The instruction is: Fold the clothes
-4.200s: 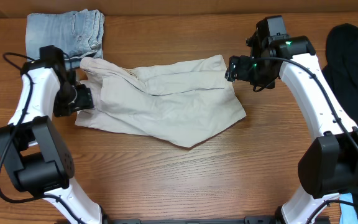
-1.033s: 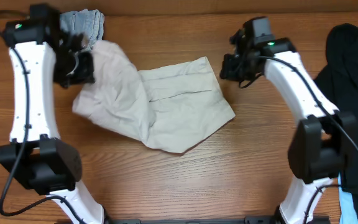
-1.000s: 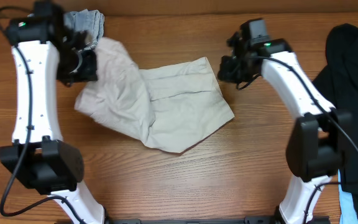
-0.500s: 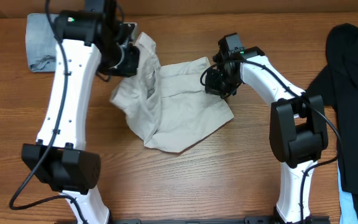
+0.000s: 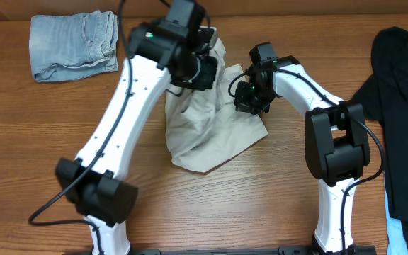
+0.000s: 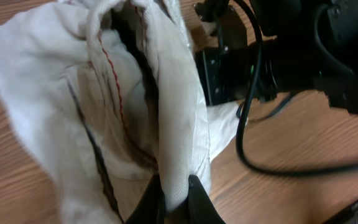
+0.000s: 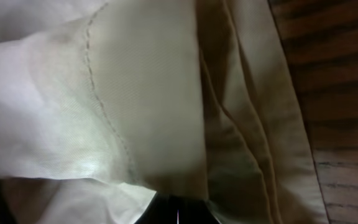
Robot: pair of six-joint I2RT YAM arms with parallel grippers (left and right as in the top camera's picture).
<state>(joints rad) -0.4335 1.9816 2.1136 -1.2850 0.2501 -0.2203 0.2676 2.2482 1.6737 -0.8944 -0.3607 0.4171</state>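
The pale beige shorts (image 5: 207,138) lie bunched in the middle of the table, their left part lifted and carried over the rest. My left gripper (image 5: 205,69) holds that raised part up; in the left wrist view it (image 6: 174,200) is shut on a thick fold of the beige shorts (image 6: 166,93). My right gripper (image 5: 246,98) sits low at the shorts' right edge, close beside the left one. In the right wrist view it (image 7: 178,213) is shut, with beige shorts (image 7: 148,93) draped over its tips and filling the picture.
Folded light-blue denim shorts (image 5: 73,42) lie at the far left corner. A black garment (image 5: 402,106) hangs over the table's right side, with something blue (image 5: 397,232) below it. The right arm's black body (image 6: 291,50) stands to the right of the lifted cloth.
My left gripper has swung rightward across the table with the shorts' left part, folding it over towards the right gripper. The denim shorts are uncovered again. The right gripper has shifted slightly left.
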